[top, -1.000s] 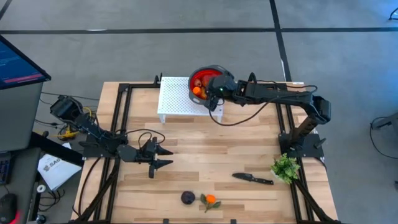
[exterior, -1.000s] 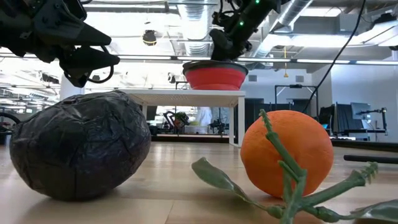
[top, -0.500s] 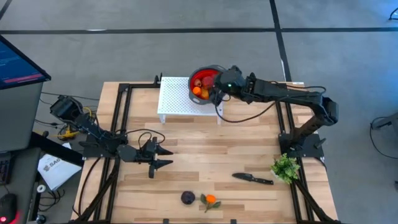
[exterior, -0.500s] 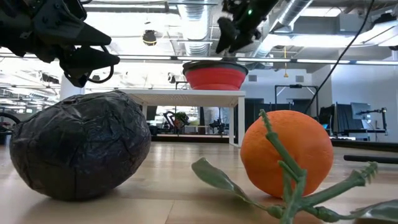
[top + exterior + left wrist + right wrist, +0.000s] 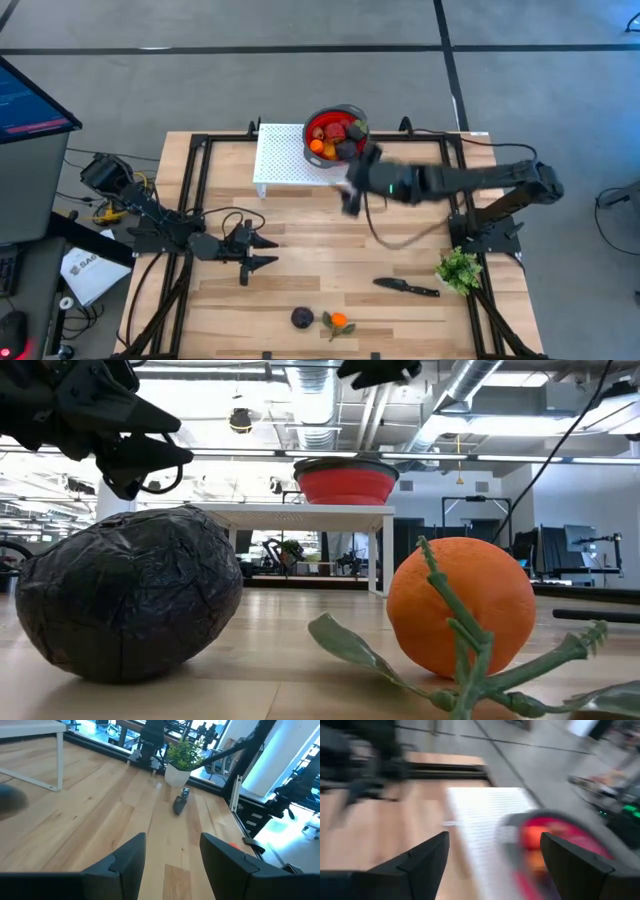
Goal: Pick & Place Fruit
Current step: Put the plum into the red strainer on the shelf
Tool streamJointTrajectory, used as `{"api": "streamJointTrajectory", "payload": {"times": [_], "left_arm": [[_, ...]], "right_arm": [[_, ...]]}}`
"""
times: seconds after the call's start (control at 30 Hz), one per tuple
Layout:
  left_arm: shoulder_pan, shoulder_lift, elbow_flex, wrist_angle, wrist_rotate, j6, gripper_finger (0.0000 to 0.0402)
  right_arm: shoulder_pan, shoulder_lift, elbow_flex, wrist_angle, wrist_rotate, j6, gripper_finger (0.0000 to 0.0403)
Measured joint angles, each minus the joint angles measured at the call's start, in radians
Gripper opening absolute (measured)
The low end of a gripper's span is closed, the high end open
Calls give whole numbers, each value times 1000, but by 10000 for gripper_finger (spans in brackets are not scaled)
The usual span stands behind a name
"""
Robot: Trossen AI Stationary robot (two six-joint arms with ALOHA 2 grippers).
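A red bowl (image 5: 335, 133) with several small fruits in it stands on a white perforated stand (image 5: 285, 155) at the table's far side; the low view shows the bowl (image 5: 345, 482) side-on. A dark purple fruit (image 5: 301, 318) (image 5: 130, 595) and an orange with green leaves (image 5: 339, 321) (image 5: 460, 605) lie on the wood near the near edge. My right gripper (image 5: 351, 198) (image 5: 492, 865) is open and empty, blurred, just on the near side of the stand. My left gripper (image 5: 262, 252) (image 5: 172, 855) waits open and empty over the table's left middle.
A black knife (image 5: 406, 287) lies right of centre, and a green leafy bunch (image 5: 459, 268) stands by the right frame post. Black frame rails run along the left and right sides. Bare wood lies between the stand and the two loose fruits.
My right gripper has left its place over the red bowl, risen, and swung fast toward the table's near edge, past the stand's near side. The fruits in the bowl now show uncovered. The left arm and the two fruits on the table have kept still.
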Motion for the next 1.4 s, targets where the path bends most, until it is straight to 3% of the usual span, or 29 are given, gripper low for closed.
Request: {"api": "streamJointTrajectory", "payload": {"times": [0.27, 0.5, 0.6, 0.73, 0.83, 0.97, 1.13, 1.27, 1.4], "left_arm": [[-115, 34, 118, 1, -1, 182, 162], [-198, 251, 273, 2, 10, 203, 142], [-220, 364, 342, -1, 100, 214, 138], [-226, 481, 428, 2, 305, 223, 135], [-224, 555, 490, 3, 323, 255, 139], [-201, 656, 566, -1, 320, 352, 169], [-173, 698, 609, -5, 306, 447, 243], [-176, 698, 610, -72, 198, 529, 293], [-180, 698, 609, -168, 138, 578, 312]], "right_arm": [[276, 101, -228, 366, 34, 201, 304], [461, 278, -252, 611, 162, 346, 304], [519, 341, -252, 665, 217, 400, 304], [576, 389, -252, 687, 288, 495, 304], [598, 413, -251, 695, 308, 552, 304], [621, 428, -251, 732, 314, 584, 304], [654, 429, -251, 740, 329, 603, 304], [675, 429, -251, 740, 341, 613, 304], [683, 429, -251, 739, 343, 613, 304]]}}
